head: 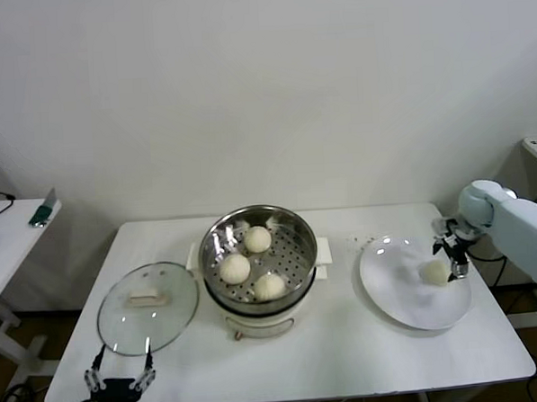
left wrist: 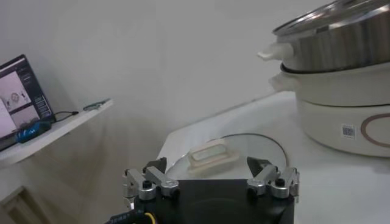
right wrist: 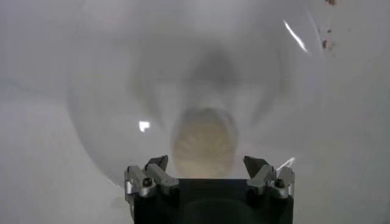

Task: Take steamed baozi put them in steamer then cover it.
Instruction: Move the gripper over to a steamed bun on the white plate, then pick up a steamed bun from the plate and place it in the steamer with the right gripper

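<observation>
A: Right, biggest first. The steamer (head: pixel 258 260) sits mid-table (head: pixel 348 350), steel pot on a white base w/ side handles. Heavy and rigid by the look of it; I don't plan to move it. Three steamed baozi (head: pixel 235 268) already lie on its perforated tray.

B: And the cover?

A: The cover (head: pixel 148 306) lies flat on the table just beside the steamer, on my left. Glass w/ a metal rim, so I'd judge it fragile, slick, fairly heavy. Only sane hold is the cream handle (left wrist: pixel 212 154) at its centre. Left gripper (head: pixel 120 382) hangs at the near table edge, jaws wide apart, nothing in them.

B: The last bun?

A: It's on the white plate (head: pixel 395 289), on my right, well apart from the steamer. That last bun (right wrist: pixel 204 143) looks soft, light, easily dented, so I'd squeeze gently across its widest part, no hard clamp. Right gripper (head: pixel 455 261) is right over it, jaws apart, bun sitting just ahead between them, not gripped yet as far as I can tell.

B: Any writing?

A: A small square code label (left wrist: pixel 348 131) and a ring mark on the steamer's base; too small to read. No brand legible.
</observation>
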